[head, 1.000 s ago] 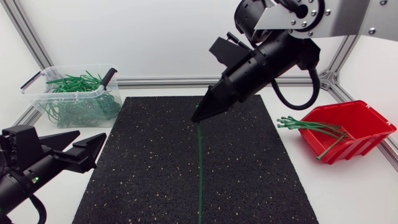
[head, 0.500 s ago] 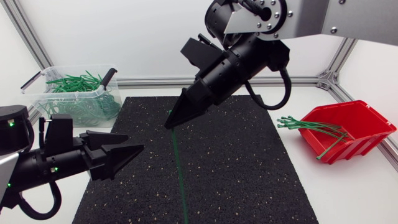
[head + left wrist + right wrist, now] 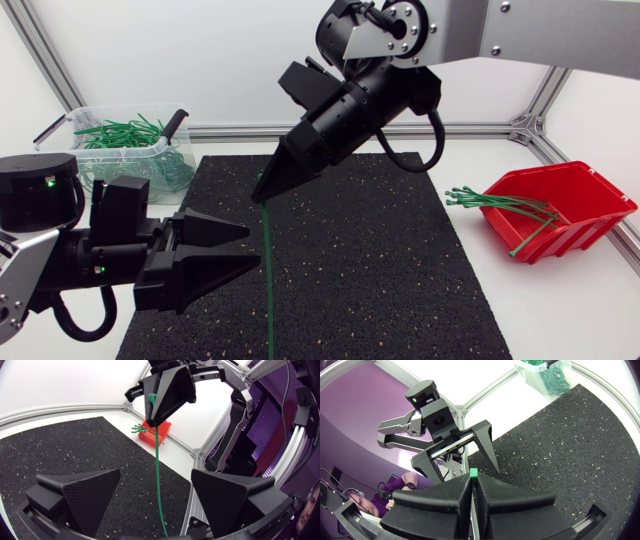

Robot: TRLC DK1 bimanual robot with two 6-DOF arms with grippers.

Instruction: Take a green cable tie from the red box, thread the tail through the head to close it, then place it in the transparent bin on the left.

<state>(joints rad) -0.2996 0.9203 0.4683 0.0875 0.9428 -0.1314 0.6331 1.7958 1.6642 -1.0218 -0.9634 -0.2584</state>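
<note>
Counted across the table: two arms, two containers, one black mat (image 3: 380, 280) and one cable tie lifted clear of the rest.

Farthest left, beyond the left fingers, stands the transparent bin (image 3: 120, 150). It holds a heap of green ties curled into loops, too tangled to count.

The left gripper (image 3: 253, 247) hangs over the mat's left part with its two wedge fingers (image 3: 80, 495) spread wide and nothing in their grasp.

Just ahead of those fingertips hangs the single green cable tie (image 3: 267, 270). In the left wrist view the cable tie (image 3: 157, 470) runs down through the gap between the spread fingers, touching neither. It is thin, long and nearly straight. Its small square head (image 3: 474, 472) pokes out at the tips of the right fingers. Its tail points down toward the mat; whether it touches the mat I cannot tell.

The right gripper (image 3: 262, 192) comes down at a slant from the upper right. Its fingers (image 3: 440, 500) are pressed together on the tie's upper end, just below the head.

Well to the right of both grippers, off the mat, sits the red box (image 3: 560, 210). A small bundle of straight green ties (image 3: 495, 203) lies in it, their ends sticking out over its open front.
</note>
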